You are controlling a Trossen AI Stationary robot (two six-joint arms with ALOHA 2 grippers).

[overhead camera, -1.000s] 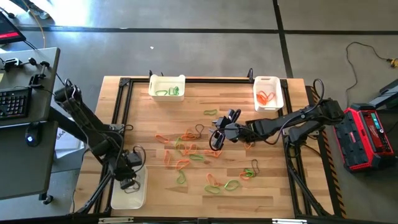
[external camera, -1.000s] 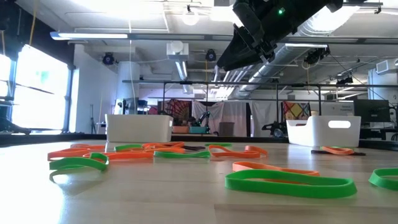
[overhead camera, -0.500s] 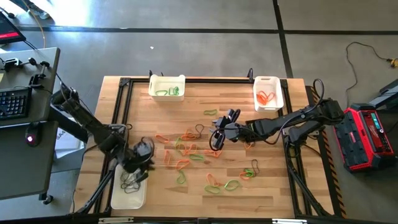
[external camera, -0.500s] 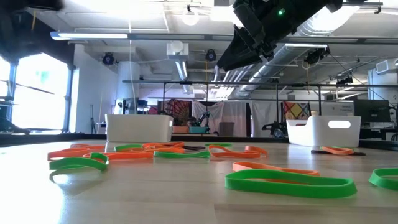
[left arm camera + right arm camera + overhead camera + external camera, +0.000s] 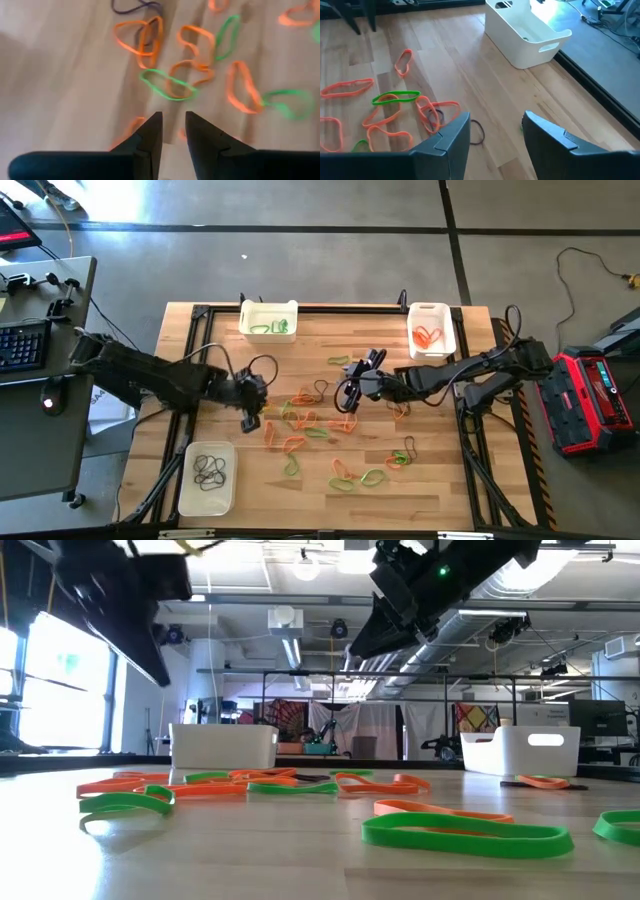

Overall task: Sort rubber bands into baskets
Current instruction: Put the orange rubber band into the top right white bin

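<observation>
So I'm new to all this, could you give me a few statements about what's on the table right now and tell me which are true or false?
1. Three white baskets sit on the table. True.
2. The basket with dark bands sits at the near left corner. True.
3. The basket with orange bands is empty. False: orange loops lie inside.
4. The left gripper holds a green band. False: nothing shows between its fingers.
5. The right gripper is open above the loose bands. True.
</observation>
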